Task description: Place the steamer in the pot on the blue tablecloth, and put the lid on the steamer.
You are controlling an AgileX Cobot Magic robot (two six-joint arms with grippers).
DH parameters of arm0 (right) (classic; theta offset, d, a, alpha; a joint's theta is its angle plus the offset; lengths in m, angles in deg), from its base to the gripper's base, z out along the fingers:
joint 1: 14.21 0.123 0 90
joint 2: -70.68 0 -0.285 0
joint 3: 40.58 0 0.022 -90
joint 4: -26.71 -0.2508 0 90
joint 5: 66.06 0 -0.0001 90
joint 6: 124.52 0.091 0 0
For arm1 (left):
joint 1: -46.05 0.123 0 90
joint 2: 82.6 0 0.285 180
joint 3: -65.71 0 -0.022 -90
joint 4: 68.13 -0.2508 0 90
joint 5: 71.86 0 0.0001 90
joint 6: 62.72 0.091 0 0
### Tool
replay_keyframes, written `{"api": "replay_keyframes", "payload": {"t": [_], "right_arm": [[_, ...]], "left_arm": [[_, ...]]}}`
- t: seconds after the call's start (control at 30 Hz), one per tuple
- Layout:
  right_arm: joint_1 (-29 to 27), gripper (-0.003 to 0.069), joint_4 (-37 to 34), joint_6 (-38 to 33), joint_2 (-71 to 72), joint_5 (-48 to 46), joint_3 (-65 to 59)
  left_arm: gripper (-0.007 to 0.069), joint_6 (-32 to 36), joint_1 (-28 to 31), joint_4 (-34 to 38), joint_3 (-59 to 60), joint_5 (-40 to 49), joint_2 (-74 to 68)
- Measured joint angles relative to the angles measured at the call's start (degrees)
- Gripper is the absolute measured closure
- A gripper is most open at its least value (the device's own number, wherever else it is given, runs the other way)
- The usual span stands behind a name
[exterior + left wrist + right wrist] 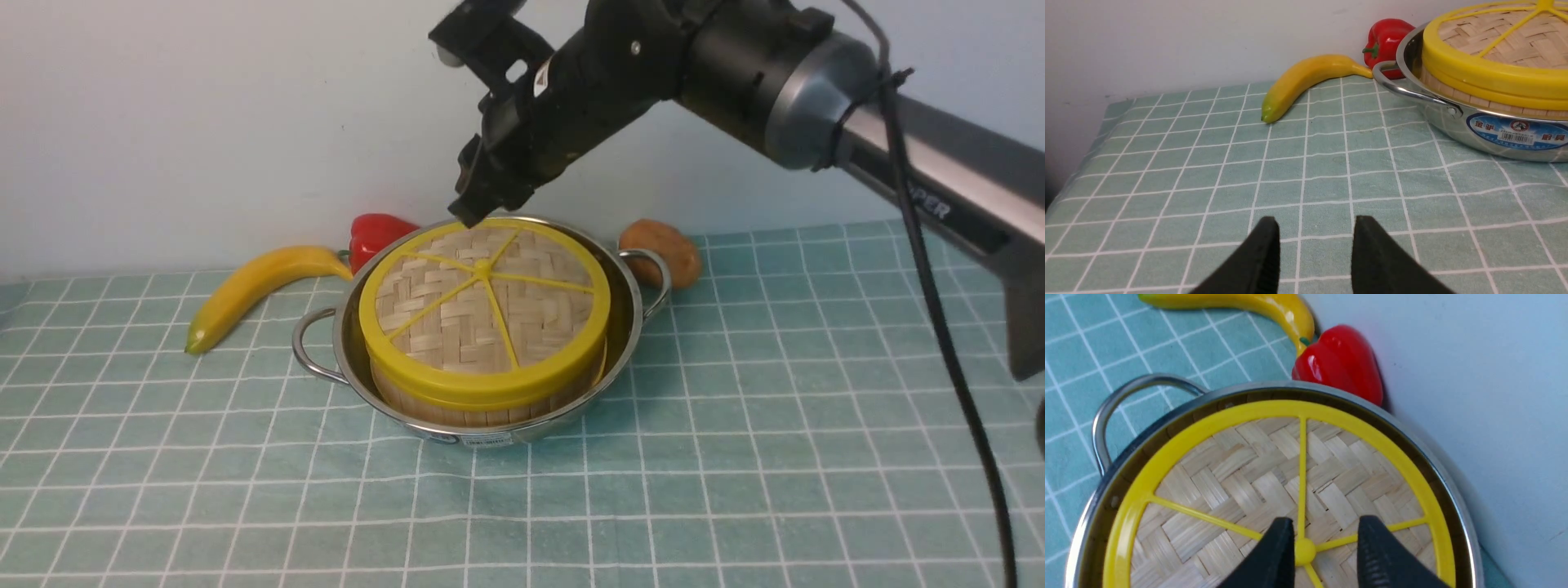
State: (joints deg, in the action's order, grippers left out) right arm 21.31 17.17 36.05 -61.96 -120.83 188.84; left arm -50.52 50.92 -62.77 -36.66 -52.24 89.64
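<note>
Lid (486,314) sits on steamer (424,408) inside pot (633,310), so the task looks finished. Right gripper (1326,520) spread, empty, above lid; next, lift straight clear. Left gripper (1316,220) spread.

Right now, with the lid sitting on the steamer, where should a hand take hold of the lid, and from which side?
Take the lid by its small centre knob, coming straight down from above. The lid lies flat and its rim sits close inside the pot wall, leaving little finger room at the edge. The open right hand hovers above, knob framed between its fingers.
</note>
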Motion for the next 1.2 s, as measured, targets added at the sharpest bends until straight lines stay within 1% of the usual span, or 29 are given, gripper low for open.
{"api": "replay_keyframes", "payload": {"t": [0.13, 0.17, 0.2, 0.23, 0.27, 0.3, 0.33, 0.37, 0.4, 0.73, 0.97, 1.2], "right_arm": [[0.0, 0.0426, 0.7, 1.1, 1.9, 0.3, 0.0], [0.0, 0.0446, 0.9, 1.2, 2.7, 0.4, 0.0], [0.0, 0.0470, 0.9, 1.2, 3.2, 0.4, 0.0], [0.0, 0.0515, 1.1, 1.2, 3.9, 0.4, 0.0], [0.0, 0.0538, 1.1, 1.2, 4.1, 0.4, 0.0], [0.0, 0.0587, 1.1, 1.2, 4.9, 0.4, 0.0], [0.0, 0.0603, 1.1, 1.2, 5.1, 0.4, 0.0], [0.0, 0.0650, 1.1, 1.2, 5.7, 0.3, 0.0], [0.0, 0.0671, 1.2, 1.3, 6.7, 0.1, 0.0], [0.0, 0.0673, 1.1, 1.7, 11.7, -2.5, 0.0], [0.0, 0.0672, 0.7, 5.5, 12.5, -2.8, 0.0], [0.0, 0.0672, 0.3, 6.6, 12.5, -2.6, 0.0]], "left_arm": [[0.0382, 0.0, 0.0, 0.0, 0.0, 0.0, 0.0], [0.0382, 0.0, 0.0, 0.0, 0.0, 0.0, 0.0], [0.0382, 0.0, 0.0, 0.0, 0.0, 0.0, 0.0], [0.0382, 0.0, 0.0, 0.0, 0.0, 0.0, 0.0], [0.0382, 0.0, 0.0, 0.0, 0.0, 0.0, 0.0], [0.0382, 0.0, 0.0, 0.0, 0.0, 0.0, 0.0], [0.0382, 0.0, 0.0, 0.0, 0.0, 0.0, 0.0], [0.0382, 0.0, 0.0, 0.0, 0.0, 0.0, 0.0], [0.0382, 0.0, 0.0, 0.0, 0.0, 0.0, 0.0], [0.0382, 0.0, 0.0, 0.0, 0.0, 0.0, 0.0], [0.0382, 0.0, 0.0, 0.0, 0.0, 0.0, 0.0], [0.0382, 0.0, 0.0, 0.0, 0.0, 0.0, 0.0]]}}
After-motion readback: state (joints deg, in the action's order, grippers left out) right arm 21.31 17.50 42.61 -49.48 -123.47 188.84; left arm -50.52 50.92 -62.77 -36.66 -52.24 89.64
